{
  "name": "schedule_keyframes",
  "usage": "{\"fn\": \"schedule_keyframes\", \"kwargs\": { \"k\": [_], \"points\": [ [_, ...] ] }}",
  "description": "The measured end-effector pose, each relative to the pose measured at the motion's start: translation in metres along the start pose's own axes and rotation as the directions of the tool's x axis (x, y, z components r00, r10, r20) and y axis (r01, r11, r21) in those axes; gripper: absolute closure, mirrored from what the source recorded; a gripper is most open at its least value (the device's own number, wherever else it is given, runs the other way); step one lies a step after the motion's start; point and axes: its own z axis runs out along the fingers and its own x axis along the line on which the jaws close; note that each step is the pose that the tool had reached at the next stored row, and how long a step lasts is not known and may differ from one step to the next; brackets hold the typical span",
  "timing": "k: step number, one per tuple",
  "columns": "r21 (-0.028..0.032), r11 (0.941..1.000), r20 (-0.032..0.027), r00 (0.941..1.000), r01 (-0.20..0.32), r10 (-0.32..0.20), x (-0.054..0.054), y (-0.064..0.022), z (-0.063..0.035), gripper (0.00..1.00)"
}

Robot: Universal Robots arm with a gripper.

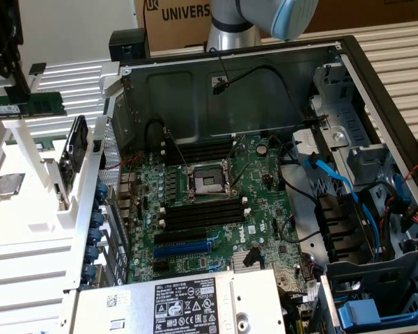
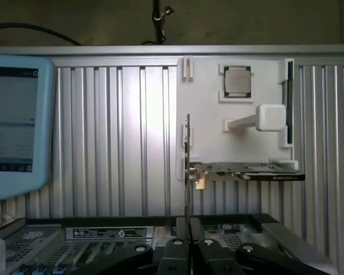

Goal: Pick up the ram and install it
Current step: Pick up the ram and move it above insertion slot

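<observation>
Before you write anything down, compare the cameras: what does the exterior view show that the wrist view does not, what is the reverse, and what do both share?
Exterior view adds: the CPU socket and the blue cables. Wrist view adds: a light-blue-framed screen. Both: the white tray, the silver CPU chip on it, and the ram gripped in the tool.

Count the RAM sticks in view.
1. The ram is at the exterior view's upper left, above the white tray, held in the gripper. More could be hidden among the tray's parts.
</observation>
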Motion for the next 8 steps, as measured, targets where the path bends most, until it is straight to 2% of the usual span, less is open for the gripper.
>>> {"fn": "schedule_keyframes", "kwargs": {
  "k": [8],
  "points": [
    [-0.0040, 1.0000, -0.0001, 1.0000, 0.000, 0.000, 0.001, -0.0355, -0.0143, 0.88]
  ]
}}
